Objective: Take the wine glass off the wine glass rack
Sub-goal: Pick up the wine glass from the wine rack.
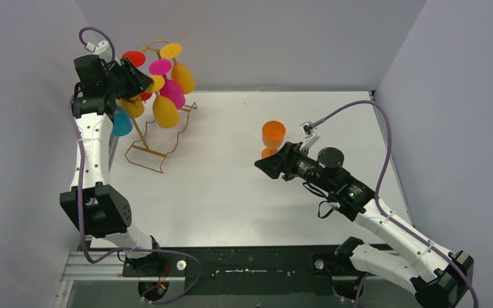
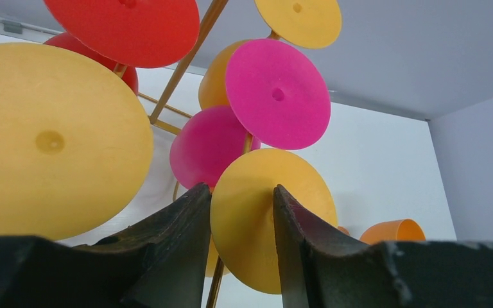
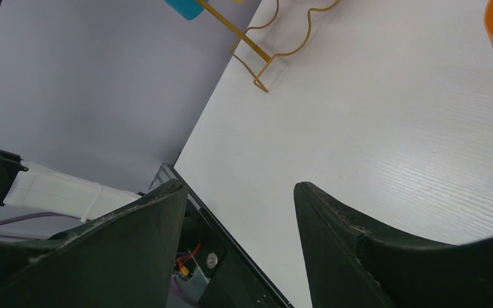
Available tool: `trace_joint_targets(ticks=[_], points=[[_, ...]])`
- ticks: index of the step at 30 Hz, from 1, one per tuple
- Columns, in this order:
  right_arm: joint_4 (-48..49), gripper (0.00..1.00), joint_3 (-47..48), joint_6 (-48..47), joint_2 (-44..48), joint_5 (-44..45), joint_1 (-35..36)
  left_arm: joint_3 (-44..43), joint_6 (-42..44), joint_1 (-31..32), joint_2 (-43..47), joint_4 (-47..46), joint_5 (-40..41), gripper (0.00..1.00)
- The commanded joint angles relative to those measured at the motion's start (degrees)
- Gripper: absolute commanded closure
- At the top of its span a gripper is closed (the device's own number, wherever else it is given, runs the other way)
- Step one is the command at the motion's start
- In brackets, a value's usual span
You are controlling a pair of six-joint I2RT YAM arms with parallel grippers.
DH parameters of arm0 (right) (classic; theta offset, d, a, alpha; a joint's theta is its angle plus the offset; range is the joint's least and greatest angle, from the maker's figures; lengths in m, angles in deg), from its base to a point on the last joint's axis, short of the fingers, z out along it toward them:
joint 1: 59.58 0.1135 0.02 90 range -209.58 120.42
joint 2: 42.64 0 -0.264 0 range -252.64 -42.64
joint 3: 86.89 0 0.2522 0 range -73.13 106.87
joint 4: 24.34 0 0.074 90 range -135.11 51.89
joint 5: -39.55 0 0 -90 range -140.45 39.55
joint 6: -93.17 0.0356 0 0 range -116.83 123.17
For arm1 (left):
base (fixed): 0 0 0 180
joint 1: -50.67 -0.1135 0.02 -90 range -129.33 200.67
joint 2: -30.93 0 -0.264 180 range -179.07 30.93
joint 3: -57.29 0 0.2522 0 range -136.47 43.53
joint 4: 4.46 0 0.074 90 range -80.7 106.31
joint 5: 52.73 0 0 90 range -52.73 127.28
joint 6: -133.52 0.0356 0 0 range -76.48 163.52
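Observation:
The gold wire wine glass rack [image 1: 146,153] stands at the far left of the table, with several coloured plastic wine glasses hanging upside down from it. My left gripper [image 1: 146,80] is up at the rack's top, its tips right at the round foot of a yellow wine glass [image 1: 165,110]. In the left wrist view that yellow foot [image 2: 257,218] faces the camera just beyond the gripper [image 2: 241,187]. It is wider than the gap between the jaws, which stand apart. My right gripper [image 1: 260,165] hovers open and empty over mid-table.
An orange glass [image 1: 273,135] stands upright on the table just behind my right gripper. Red [image 2: 128,25], magenta [image 2: 277,93] and large yellow [image 2: 51,141] feet crowd round the left gripper. A teal wine glass [image 1: 122,122] hangs by the left arm. Walls close in on the left, back and right.

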Motion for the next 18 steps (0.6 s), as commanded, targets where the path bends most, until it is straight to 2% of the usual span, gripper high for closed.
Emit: trace_joint_targets(ticks=[1,18], points=[[3.72,0.37,0.55,0.56,0.53,0.01,0.48,1.03,-1.24,-0.07,-0.29,3.99,-0.15,0.65],[3.51,0.37,0.51,0.75,0.43,0.19,0.48,1.36,-2.37,-0.48,1.55,2.83,0.18,0.91]])
